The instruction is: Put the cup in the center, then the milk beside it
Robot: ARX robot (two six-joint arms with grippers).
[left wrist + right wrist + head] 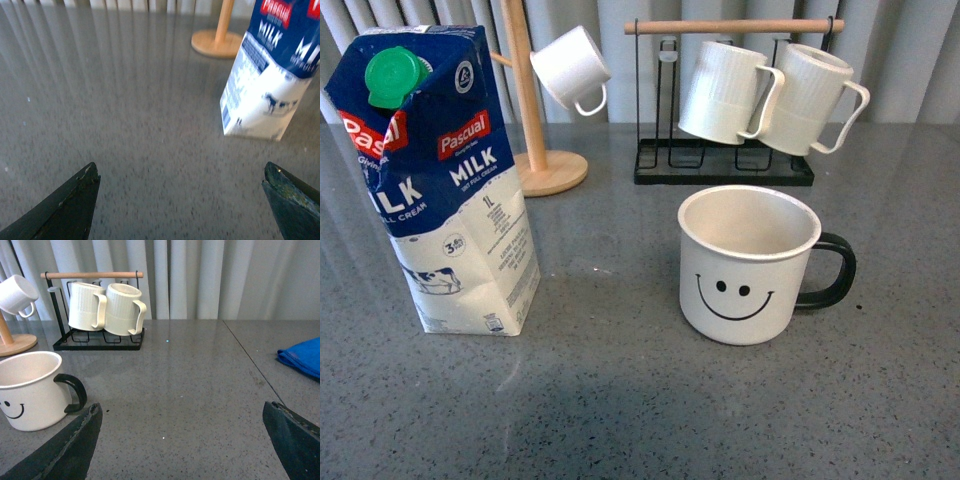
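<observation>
The cup (748,265), a wide white mug with a black smiley face and a black handle, stands upright on the grey table, right of the middle in the front view. It also shows in the right wrist view (31,390). The milk (438,180), a tall blue-and-white carton with a green cap, stands upright to the cup's left, apart from it. It also shows in the left wrist view (272,75). My left gripper (180,172) is open and empty over bare table beside the carton. My right gripper (180,412) is open and empty beside the cup's handle. Neither arm shows in the front view.
A black wire rack (724,160) with two ribbed cream mugs (725,92) stands behind the cup. A wooden mug tree (535,110) holds a small white mug (572,68) behind the carton. A blue cloth (302,356) lies on the table in the right wrist view.
</observation>
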